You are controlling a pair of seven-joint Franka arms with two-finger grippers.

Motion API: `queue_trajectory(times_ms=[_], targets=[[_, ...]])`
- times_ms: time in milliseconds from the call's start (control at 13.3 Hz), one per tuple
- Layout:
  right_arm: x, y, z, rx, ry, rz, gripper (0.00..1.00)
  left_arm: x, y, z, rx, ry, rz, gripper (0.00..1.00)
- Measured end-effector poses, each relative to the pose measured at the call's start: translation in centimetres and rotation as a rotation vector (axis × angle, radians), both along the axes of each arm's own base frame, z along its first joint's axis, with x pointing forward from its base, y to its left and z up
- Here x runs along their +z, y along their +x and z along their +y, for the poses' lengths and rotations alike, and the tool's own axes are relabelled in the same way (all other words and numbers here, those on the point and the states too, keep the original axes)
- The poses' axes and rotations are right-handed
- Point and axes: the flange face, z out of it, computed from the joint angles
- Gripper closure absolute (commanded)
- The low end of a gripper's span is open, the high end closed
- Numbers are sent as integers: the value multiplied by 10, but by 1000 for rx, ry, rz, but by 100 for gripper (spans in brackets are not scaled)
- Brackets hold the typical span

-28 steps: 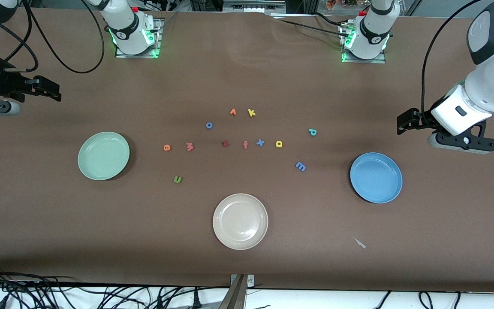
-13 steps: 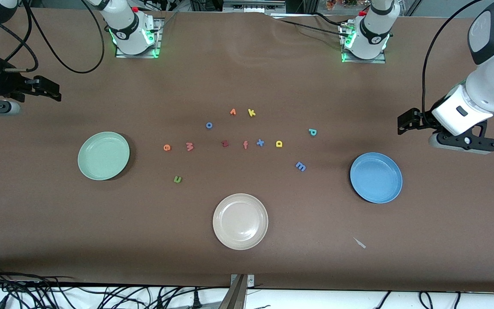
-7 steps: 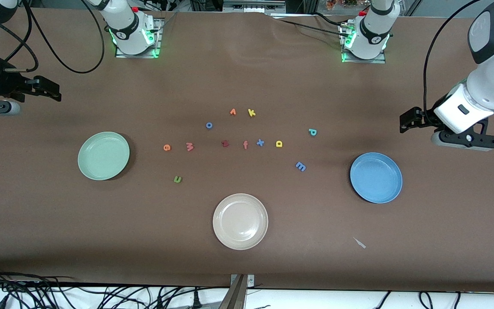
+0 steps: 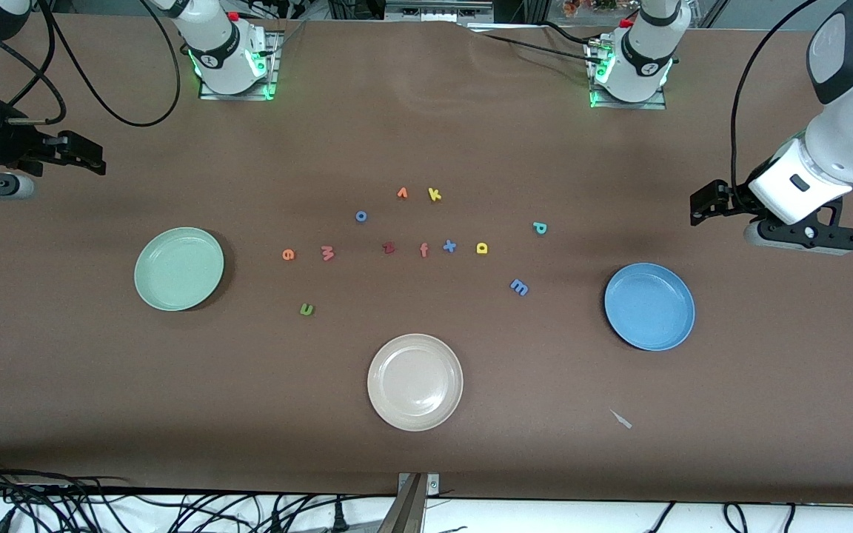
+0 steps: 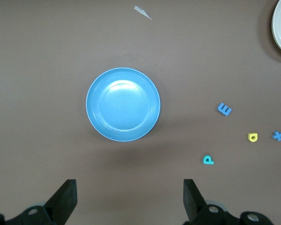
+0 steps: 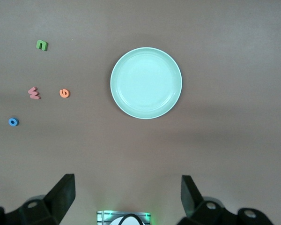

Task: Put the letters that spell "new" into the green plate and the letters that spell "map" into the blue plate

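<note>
blue plate — under left gripper

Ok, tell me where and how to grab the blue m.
The blue m lies flat on the table, clear of the teal p and yellow a. Probably best to come straight down from above with the open left gripper, nipping its outer edges across the narrow width, since nothing stands up to grasp sideways.

White arms, black cables, seemingly green-lit bases
</note>
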Motion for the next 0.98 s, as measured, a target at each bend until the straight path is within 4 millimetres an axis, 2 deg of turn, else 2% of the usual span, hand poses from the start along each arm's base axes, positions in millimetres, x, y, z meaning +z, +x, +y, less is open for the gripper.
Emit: queue_trajectory(times_ms=[753, 979], targets=[[-10, 6, 9, 7, 28, 6, 0, 0, 0, 0, 1, 0, 0, 0], [-24, 15, 20, 26, 30, 11, 0, -1, 0, 3, 5, 1, 5, 0]])
